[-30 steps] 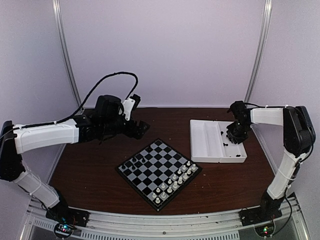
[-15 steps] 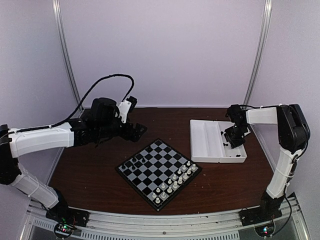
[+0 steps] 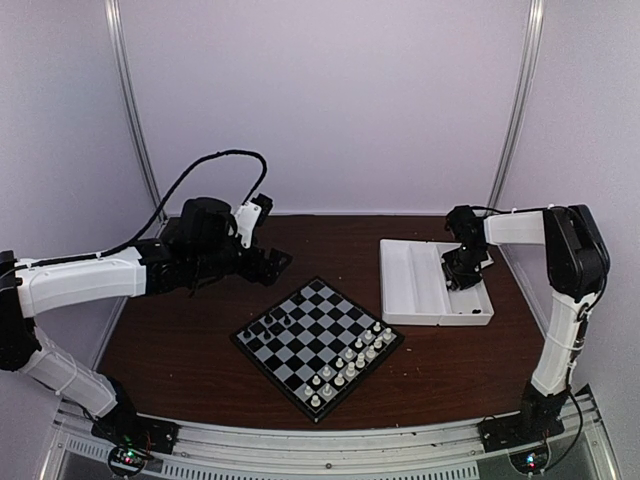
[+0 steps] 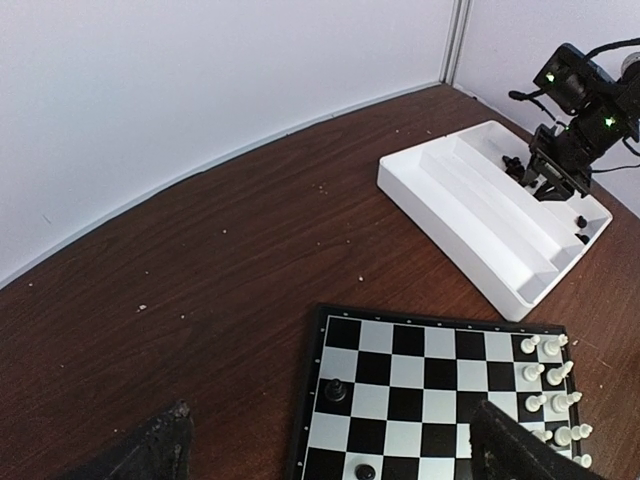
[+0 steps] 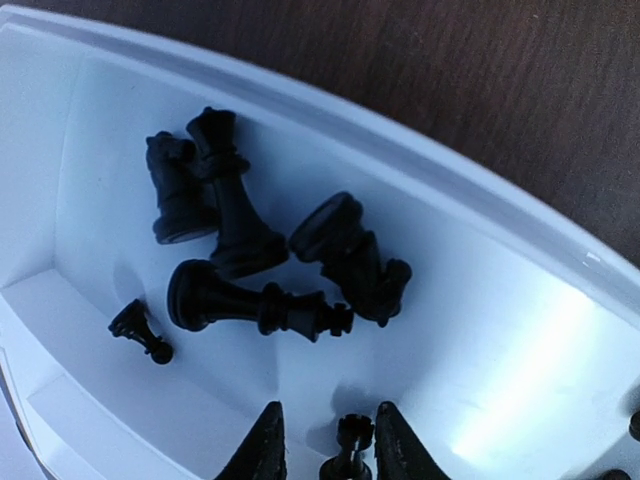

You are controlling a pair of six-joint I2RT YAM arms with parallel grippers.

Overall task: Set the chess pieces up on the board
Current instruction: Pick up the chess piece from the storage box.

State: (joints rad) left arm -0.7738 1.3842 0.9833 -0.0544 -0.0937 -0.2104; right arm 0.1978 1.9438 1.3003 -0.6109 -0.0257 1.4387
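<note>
- Dark brown wood-grain table [image 3: 200, 340], its top dotted with pale specks
- Plain white walls [image 3: 330, 100] behind and at both sides; soft, even light
- Two slim metal uprights [image 3: 132, 110] at the back corners
- A metal rail [image 3: 330, 438] along the near edge

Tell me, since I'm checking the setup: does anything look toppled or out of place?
Yes. Several black chess pieces lie tipped over in a loose heap in one compartment of the white tray, some resting across each other rather than standing.
</note>
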